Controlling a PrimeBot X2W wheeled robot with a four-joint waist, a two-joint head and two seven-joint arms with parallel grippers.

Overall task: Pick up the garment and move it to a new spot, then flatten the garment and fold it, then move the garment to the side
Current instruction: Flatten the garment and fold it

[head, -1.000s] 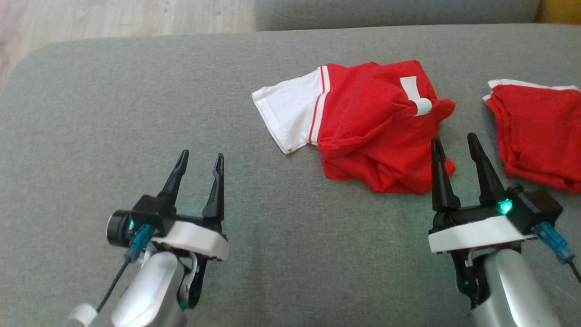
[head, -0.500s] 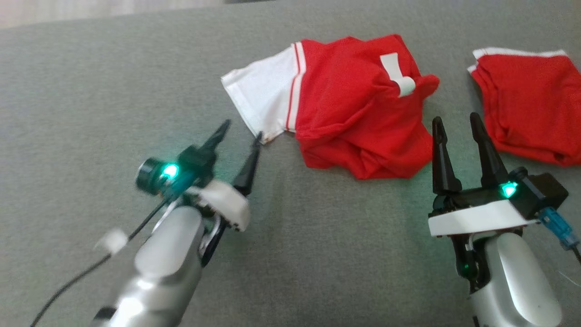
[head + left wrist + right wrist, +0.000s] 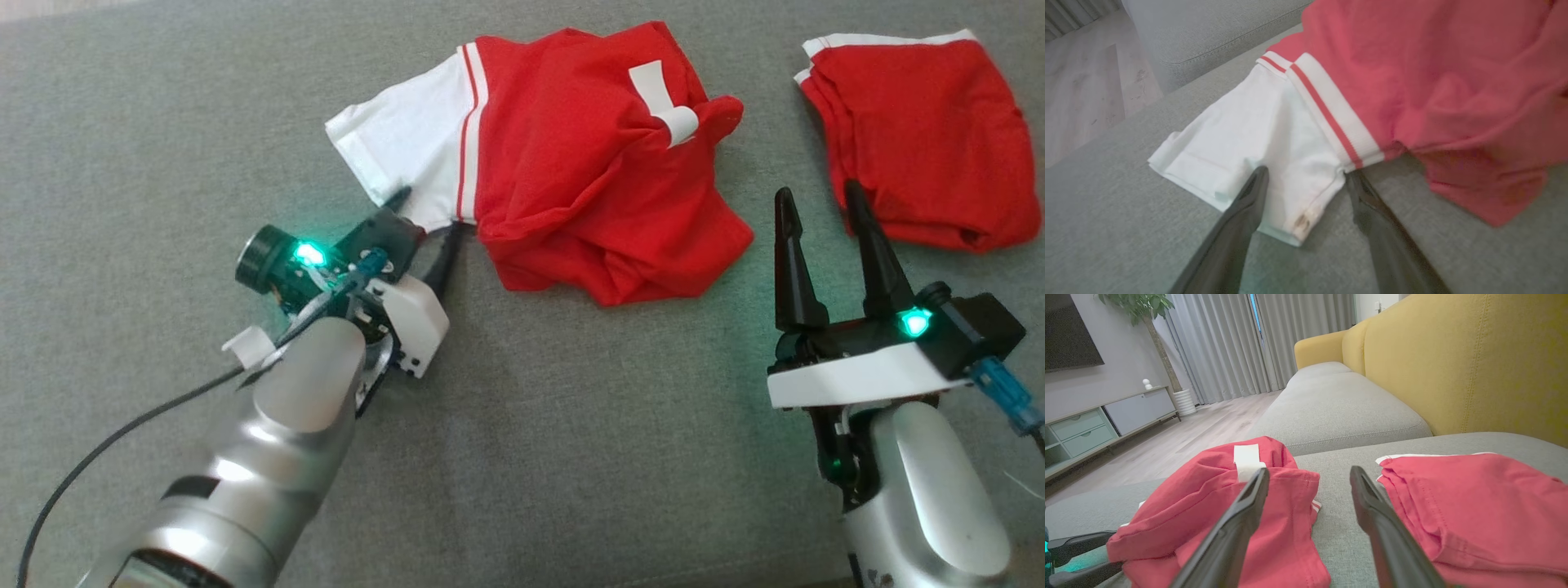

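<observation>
The crumpled red garment lies far-centre on the grey sofa cushion. The left gripper, fingers apart, straddles the near corner of its white sleeve, probably because that flat edge is the easiest to pinch. The right gripper, spread and empty, waits near the gap beside a folded red garment at far right; both pieces lie loose on the cushion.

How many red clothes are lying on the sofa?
2. A crumpled red shirt with a white sleeve lies on the sofa; a second red garment lies apart, to its right. More could sit outside the picture.
</observation>
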